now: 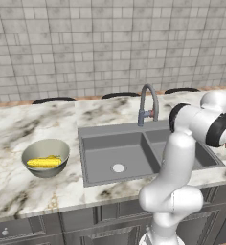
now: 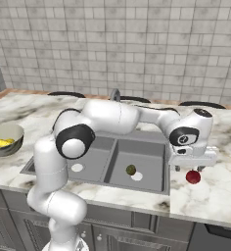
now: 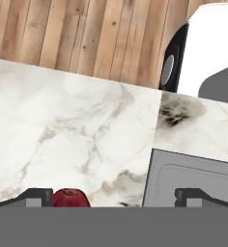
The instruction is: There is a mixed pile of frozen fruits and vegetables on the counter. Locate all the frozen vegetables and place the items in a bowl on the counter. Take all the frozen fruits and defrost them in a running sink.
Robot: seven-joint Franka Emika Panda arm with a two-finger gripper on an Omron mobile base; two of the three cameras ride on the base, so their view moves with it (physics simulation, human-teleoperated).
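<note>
A simulated kitchen with a marbled surface over grey cabinets, backed by a pale tiled wall. At the far left sits a round, dull grey-olive bowl on the surface, close to the sink's left edge. Inside the bowl lies a yellow corn cob, on its side.

To the right of the bowl is a grey double sink set into the surface, with a tall curved faucet rising behind the divider between the two basins. In the right base view, a small dark olive-brown lump of fruit rests on the floor of the right basin, just beside its round drain.

The white robot arm reaches over the sink toward the right. Its end effector hangs just past the sink's right rim, over the surface, with its two dark fingers spread wide apart and holding nothing.

Just below and slightly right of the end effector, a small dark red round fruit sits on the surface near the sink's right edge. In the hand view the same red fruit lies beside one fingertip; whether they touch cannot be told.
</note>
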